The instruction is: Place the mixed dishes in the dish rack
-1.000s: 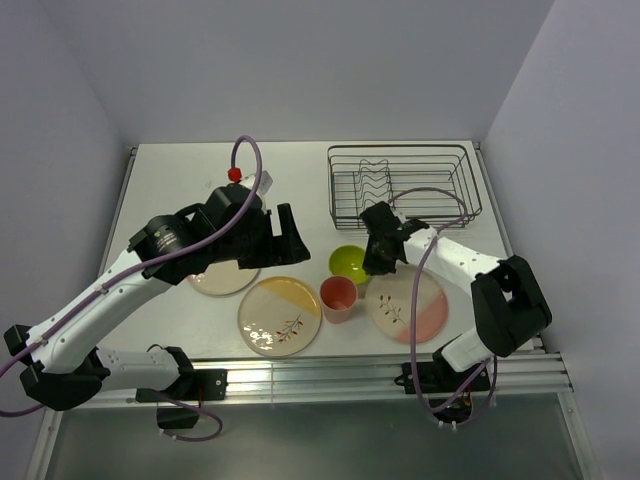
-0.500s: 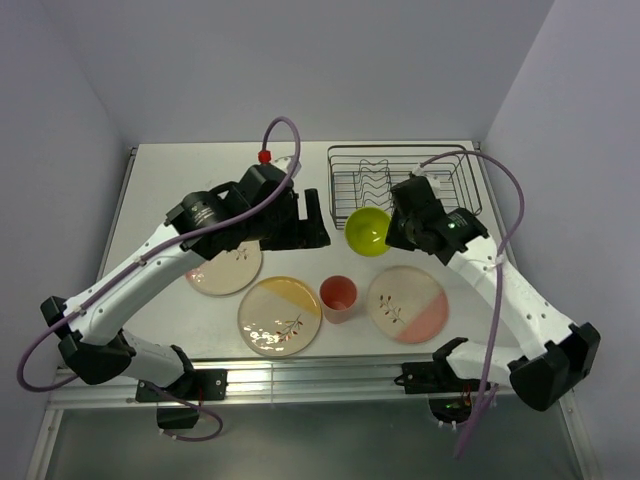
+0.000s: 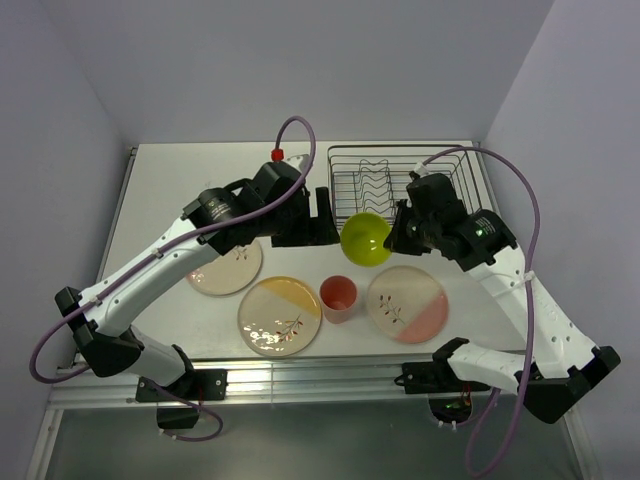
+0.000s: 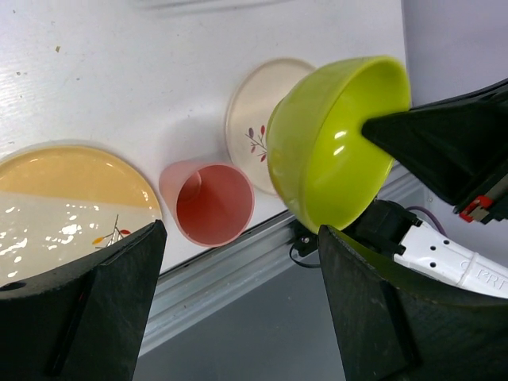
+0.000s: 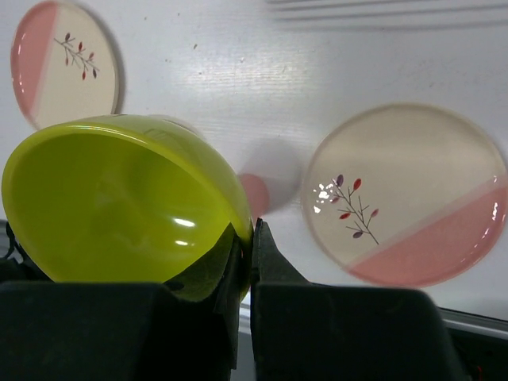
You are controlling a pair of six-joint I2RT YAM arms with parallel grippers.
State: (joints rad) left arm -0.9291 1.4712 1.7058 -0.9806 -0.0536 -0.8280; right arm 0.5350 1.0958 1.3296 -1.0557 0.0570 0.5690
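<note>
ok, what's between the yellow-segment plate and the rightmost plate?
The pink cup, upright with its mouth up, stands between the yellow-segment plate and the rightmost plate; the top external view shows it.

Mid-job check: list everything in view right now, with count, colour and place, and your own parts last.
Yellow-segment plate: one, cream and yellow, flat on the table, left of the cup.
Pink-segment plates: two, cream and pink, one right of the cup, one partly under the left arm.
Cup: one, pink, upright between two plates.
Bowl: one, lime green, tilted, lifted near the rack's front edge.
Dish rack: one, black wire, far right of the table, no dishes in it.
Table: one, white.
Left pincer: open, holding nothing, beside the bowl.
Right pincer: shut on the bowl's rim.
</note>
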